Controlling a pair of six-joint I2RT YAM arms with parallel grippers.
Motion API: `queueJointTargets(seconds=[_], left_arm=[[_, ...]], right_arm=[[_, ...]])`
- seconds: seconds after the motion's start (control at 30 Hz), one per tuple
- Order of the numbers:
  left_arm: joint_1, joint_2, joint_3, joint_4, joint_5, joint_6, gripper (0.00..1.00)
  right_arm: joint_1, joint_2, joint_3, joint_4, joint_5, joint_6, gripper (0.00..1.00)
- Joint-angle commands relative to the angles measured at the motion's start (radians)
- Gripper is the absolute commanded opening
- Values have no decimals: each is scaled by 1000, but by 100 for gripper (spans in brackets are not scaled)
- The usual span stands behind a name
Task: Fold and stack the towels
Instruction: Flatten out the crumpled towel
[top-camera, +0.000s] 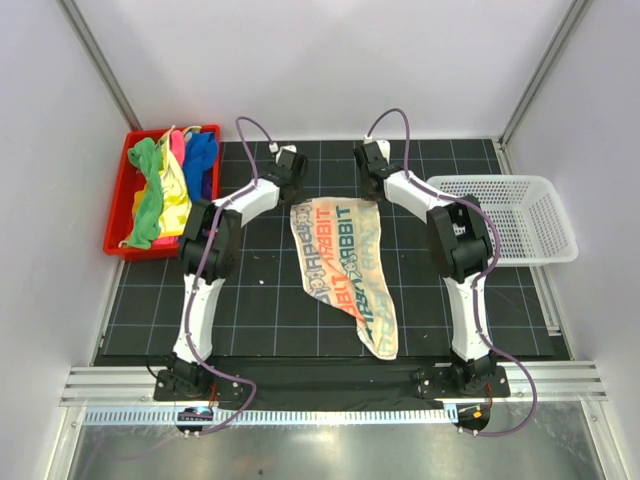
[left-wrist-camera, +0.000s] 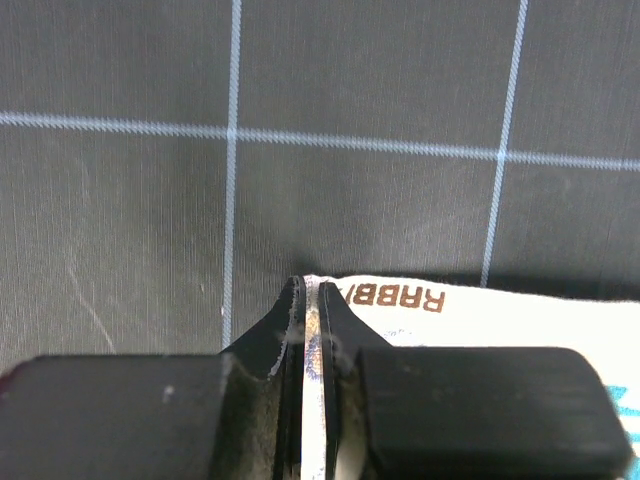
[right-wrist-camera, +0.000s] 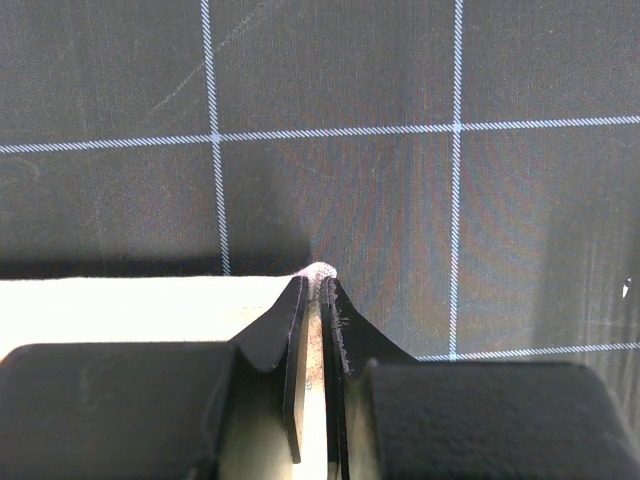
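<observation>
Because the white printed towel (top-camera: 345, 265) is looking thin, light and limp, it is likely going to sag and crease wherever unsupported, so its corners are making the surest hold. It is lying on the black grid mat (top-camera: 250, 300) between the arms, tapering toward the near side. The left gripper (left-wrist-camera: 312, 290) and right gripper (right-wrist-camera: 318, 282) are each pinching a far corner, fingers closed tight on cloth, both arms reaching far and angling inward.

Lab cell, white panels (top-camera: 300, 60), gridded mat (top-camera: 260, 290)

Several towels (top-camera: 345, 265), one red bin (top-camera: 113, 235), one mesh basket (top-camera: 520, 225)
</observation>
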Motion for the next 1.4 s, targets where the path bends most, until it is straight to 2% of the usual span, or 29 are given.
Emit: queueJointTargets(seconds=[0.0,0.27,0.5,0.77,0.97,1.13,1.37], left_arm=[[-9,-50,-52,-107,50,-11,0],[-31,-267,-159,-97,-16,-34,0],[-77,-539,-307,-87,-63,-51,0],[-164,-793,-398,-155,-140,-36,0],[-267,-986,-427,-215,-201,21,0],[-307,-1164,-426,-247,-176,55,0],[-333,-1307,-366,-294,-62,96,0]], right_arm=[[-5,-43,45,6,-8,2,1],[0,-212,-19,26,-25,-4,1],[29,-463,-143,47,-31,-26,1],[102,-736,-309,61,-16,-39,1],[216,-906,-324,40,18,-84,1],[251,-1017,-317,29,-32,-84,1],[257,-1134,-283,20,-167,-61,1]])
